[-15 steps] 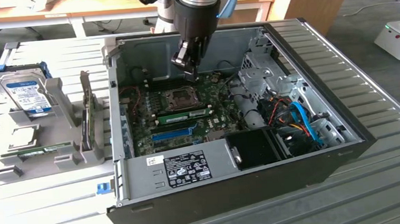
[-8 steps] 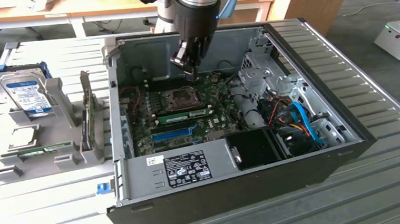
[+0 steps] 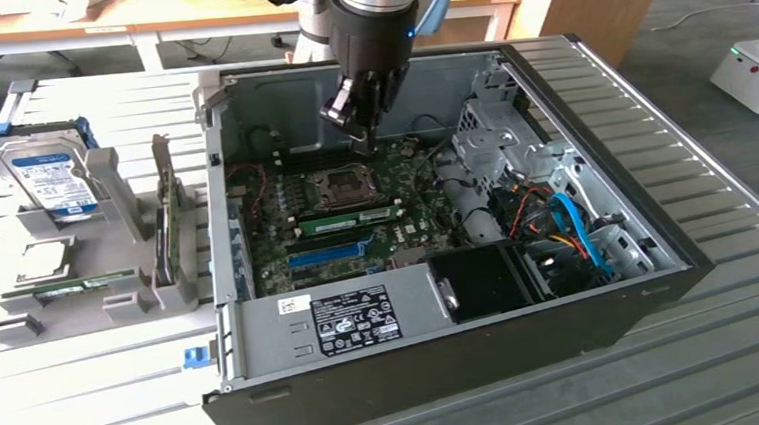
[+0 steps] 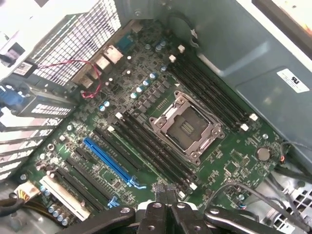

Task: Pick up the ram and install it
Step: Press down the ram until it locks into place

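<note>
Above the motherboard (image 3: 352,199), the closed end effector (image 3: 350,124) leaves the far slots in view.

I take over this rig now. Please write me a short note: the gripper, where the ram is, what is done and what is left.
Gripper: shut, with nothing seen between the fingers; it hangs inside the open computer case, over the motherboard beside the processor socket.
Ram: it appears to sit in a slot next to the socket, apart from the gripper.
Another green stick lies in the grey holder at the exterior view's left.
Done: pick-up and placing, as it seems.
Left: confirm that the ram is fully seated; I cannot tell this.
</note>
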{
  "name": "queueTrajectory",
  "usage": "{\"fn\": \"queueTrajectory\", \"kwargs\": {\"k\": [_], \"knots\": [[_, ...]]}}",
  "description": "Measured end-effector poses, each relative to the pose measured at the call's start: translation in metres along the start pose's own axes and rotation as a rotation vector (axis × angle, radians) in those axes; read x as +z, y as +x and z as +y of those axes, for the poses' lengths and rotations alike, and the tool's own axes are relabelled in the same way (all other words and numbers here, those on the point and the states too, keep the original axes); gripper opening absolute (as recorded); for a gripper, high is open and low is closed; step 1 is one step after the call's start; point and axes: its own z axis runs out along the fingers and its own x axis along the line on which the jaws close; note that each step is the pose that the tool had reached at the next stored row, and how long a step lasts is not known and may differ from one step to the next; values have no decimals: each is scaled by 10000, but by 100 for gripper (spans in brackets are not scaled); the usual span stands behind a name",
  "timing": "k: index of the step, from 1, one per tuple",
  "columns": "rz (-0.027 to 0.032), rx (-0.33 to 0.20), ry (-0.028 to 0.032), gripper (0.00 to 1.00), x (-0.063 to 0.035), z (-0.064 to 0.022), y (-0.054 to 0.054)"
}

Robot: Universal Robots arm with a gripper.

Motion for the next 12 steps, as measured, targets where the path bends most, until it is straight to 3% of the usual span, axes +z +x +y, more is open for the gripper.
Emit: {"fn": "queueTrajectory", "kwargs": {"k": [12], "knots": [[-39, 933, 26, 11, 4, 0, 0]]}}
